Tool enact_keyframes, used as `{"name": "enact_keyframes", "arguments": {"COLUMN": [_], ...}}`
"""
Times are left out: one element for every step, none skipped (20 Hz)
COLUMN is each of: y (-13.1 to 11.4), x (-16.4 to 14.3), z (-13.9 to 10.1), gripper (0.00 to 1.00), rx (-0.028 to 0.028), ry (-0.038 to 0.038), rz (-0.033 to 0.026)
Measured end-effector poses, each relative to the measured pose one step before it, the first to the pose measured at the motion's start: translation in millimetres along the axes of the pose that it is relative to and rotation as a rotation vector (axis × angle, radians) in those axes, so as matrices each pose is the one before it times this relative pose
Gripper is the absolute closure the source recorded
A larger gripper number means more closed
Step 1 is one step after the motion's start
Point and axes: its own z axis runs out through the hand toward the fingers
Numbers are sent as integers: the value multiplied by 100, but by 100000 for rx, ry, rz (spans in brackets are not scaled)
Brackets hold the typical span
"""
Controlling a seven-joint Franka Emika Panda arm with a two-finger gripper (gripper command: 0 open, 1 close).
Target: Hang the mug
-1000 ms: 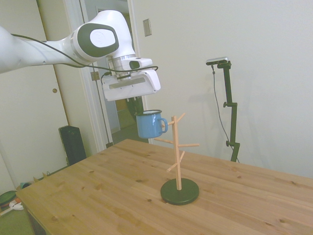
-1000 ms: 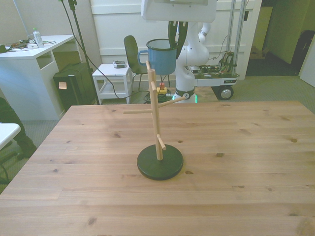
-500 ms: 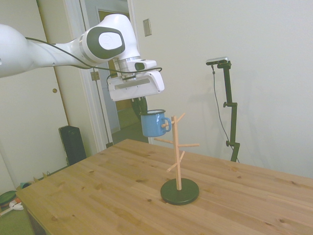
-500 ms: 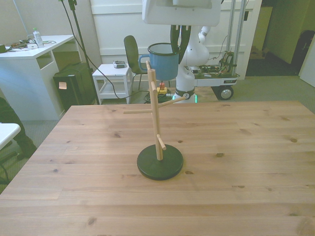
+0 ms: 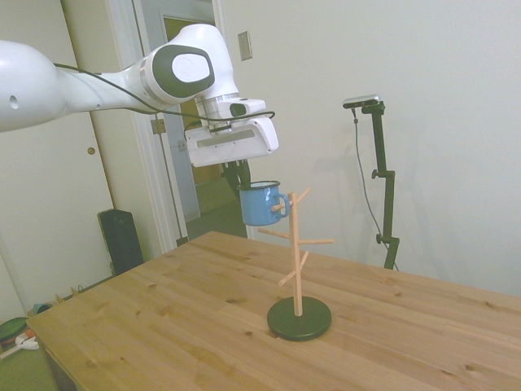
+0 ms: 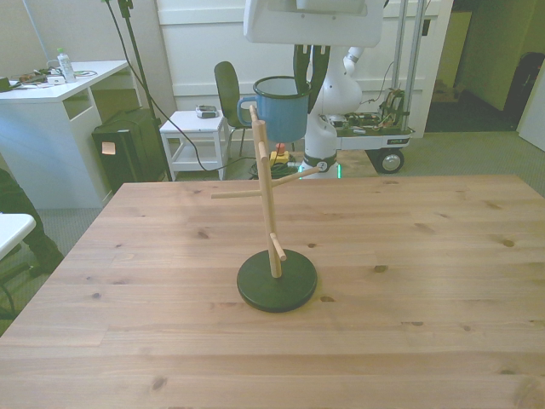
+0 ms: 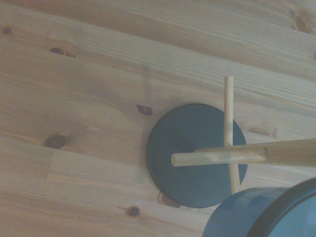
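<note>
The mug (image 5: 259, 204) is light blue with a dark rim and hangs upright in the air above the table. My gripper (image 5: 243, 179) is shut on its rim from above. Its loop handle (image 5: 282, 204) faces the wooden peg stand (image 5: 297, 261) and overlaps the tip of an upper peg. In the front view the mug (image 6: 282, 111) sits behind the stand's top (image 6: 255, 119), with the handle (image 6: 244, 109) toward that view's left and the gripper (image 6: 307, 75) above. The wrist view shows the stand's dark round base (image 7: 187, 143), its pegs and part of the mug (image 7: 261, 215).
The stand's black base (image 6: 277, 280) rests near the middle of the wooden table (image 6: 426, 281). Lower pegs (image 6: 234, 193) stick out sideways below the mug. Beyond the table's far edge stand a white desk (image 6: 51, 94), a chair (image 6: 226, 89) and a small white cart (image 6: 194, 136).
The gripper has carried the mug sideways toward the stand. The handle, already overlapping the upper peg's tip a second ago, still overlaps it.
</note>
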Motion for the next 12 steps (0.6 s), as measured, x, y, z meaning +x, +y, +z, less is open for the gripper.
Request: {"name": "enact_keyframes", "arguments": {"y": [-139,-156,-176,-144,-65,-21,16,46,38,30,14,-4], "x": [91,70,49,56,61,46,26,0,-55,-43,-16,3], "z": [98,112,117,72,-1,-7,-24,-34,-46,-49,-73,-74], "gripper": [100,100,100,100,100,100,0,0,0,0,0,0], "rx": [-53,-59,-58,-25,24,17,19,-66,-214,-159,-23,68], "ry": [-90,-117,-128,-51,64,52,58,-112,-425,-317,-45,134], "rz": [-63,-119,-131,-68,-26,12,49,133,142,64,113,156]}}
